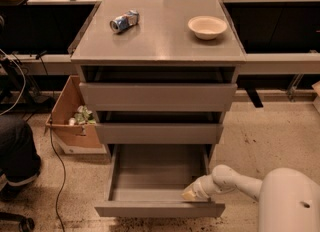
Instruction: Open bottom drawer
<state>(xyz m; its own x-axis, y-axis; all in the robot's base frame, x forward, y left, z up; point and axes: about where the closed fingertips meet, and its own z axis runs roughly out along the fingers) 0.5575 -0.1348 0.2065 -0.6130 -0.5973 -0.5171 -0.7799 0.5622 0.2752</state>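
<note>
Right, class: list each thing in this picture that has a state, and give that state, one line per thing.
bottom drawer: pulled out, looks empty.
middle drawer: pushed in.
top drawer: pushed in.
can: lying on its side on the cabinet top.
bowl: upright on the cabinet top.
cardboard box: open at the top.
gripper: low, at the bottom drawer's front, right end.

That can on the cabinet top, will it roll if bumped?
Probably: the can lies on its side on the flat cabinet top. It looks like a drink can, so likely light. The gripper is down at the bottom drawer.
</note>
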